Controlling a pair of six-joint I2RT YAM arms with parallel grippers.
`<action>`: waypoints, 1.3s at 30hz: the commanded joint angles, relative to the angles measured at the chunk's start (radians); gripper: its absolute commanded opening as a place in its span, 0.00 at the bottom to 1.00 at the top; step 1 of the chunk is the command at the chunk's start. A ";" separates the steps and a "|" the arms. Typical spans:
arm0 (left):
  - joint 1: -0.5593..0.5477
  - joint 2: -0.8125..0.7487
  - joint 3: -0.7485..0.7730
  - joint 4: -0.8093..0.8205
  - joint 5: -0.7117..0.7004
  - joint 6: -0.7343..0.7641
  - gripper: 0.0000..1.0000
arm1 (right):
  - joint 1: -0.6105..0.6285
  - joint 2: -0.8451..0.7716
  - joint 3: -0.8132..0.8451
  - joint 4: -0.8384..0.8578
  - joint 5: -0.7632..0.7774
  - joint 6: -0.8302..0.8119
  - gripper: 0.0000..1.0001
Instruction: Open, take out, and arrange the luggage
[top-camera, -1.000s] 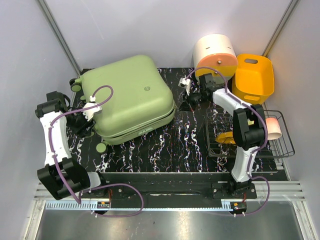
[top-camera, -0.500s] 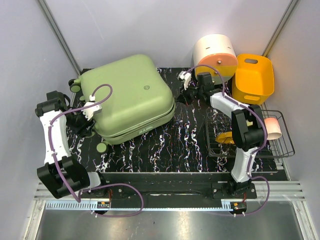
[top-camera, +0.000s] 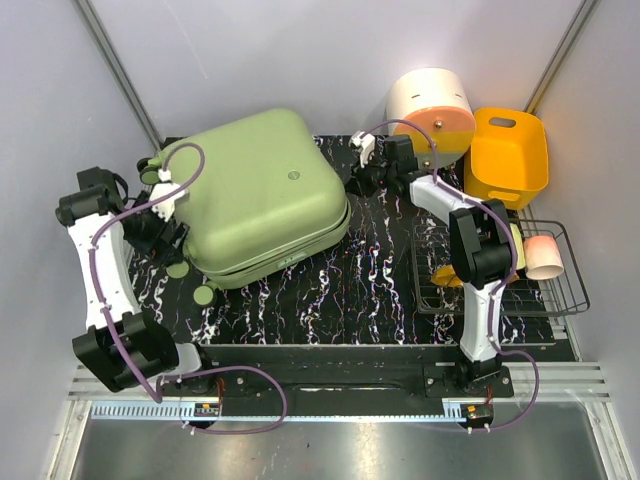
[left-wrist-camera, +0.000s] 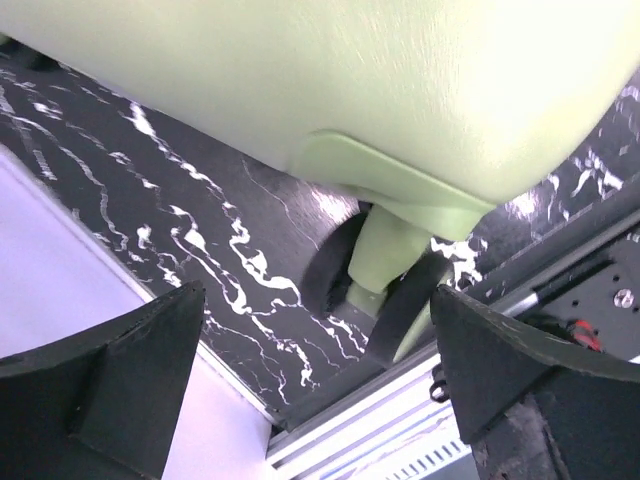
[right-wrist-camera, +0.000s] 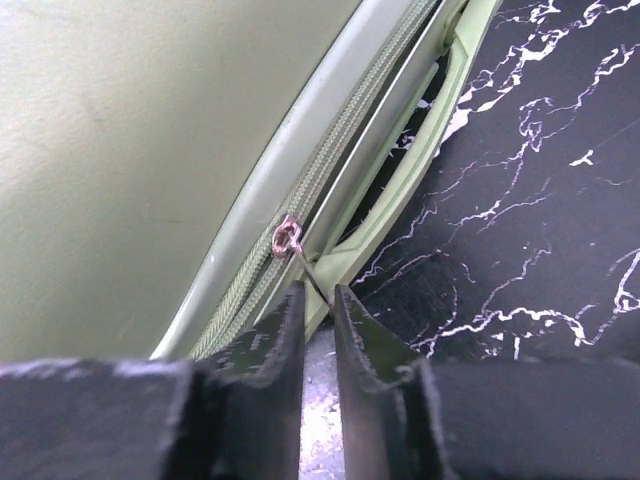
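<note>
Luggage (top-camera: 265, 190) shut on surface (top-camera: 380, 280), zip pull (right-wrist-camera: 290, 240) in the gap of narrow right fingers (right-wrist-camera: 265, 350) for unzipping, grip unclear; wide left fingers (left-wrist-camera: 130, 350), empty, face a wheel (left-wrist-camera: 385, 290).

We note suitcase (top-camera: 262, 190): matt, finely pebbled plastic shell; zip tape (right-wrist-camera: 332, 150) woven cloth; pull (right-wrist-camera: 287, 238) shiny metal; counter (top-camera: 370, 270) glossy, marble-patterned.

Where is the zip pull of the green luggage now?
In the right wrist view, the zip pull sits on the right-edge seam of the luggage, its thin tab reaching between the jaws of the right gripper.
</note>
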 joint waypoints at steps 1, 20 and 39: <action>-0.002 -0.041 0.191 0.067 0.127 -0.238 0.99 | -0.019 -0.134 0.010 -0.042 0.068 -0.031 0.40; 0.026 0.235 0.172 0.452 0.373 -1.124 0.99 | -0.036 0.027 0.263 -0.211 -0.041 0.209 0.81; -0.255 0.537 0.294 0.475 0.513 -0.938 0.95 | 0.191 -0.317 -0.429 -0.052 -0.320 0.209 0.78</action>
